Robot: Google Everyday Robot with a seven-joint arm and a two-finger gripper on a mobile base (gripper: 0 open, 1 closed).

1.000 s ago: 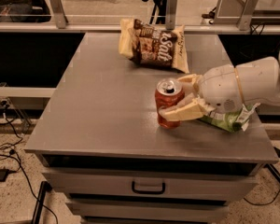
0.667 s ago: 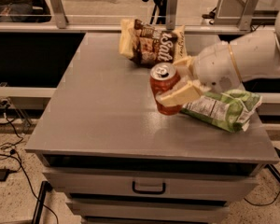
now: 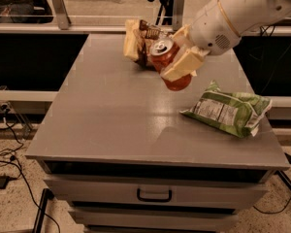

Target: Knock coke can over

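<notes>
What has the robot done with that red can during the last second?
The gripper, shut on the coke can, carried it from beside the green bag toward the brown bag at the back, tilting it. Both bags and the table stayed put.

Nothing can be read: the white print panel on the green snack bag (image 3: 228, 111) lying on the bench (image 3: 111, 115) is too fine to make out, the brown snack bag (image 3: 135, 42) has blurred lettering, and the tilted coke can (image 3: 165, 56), clamped in the gripper (image 3: 170, 55) above the bench's far side, shows no legible script.
</notes>
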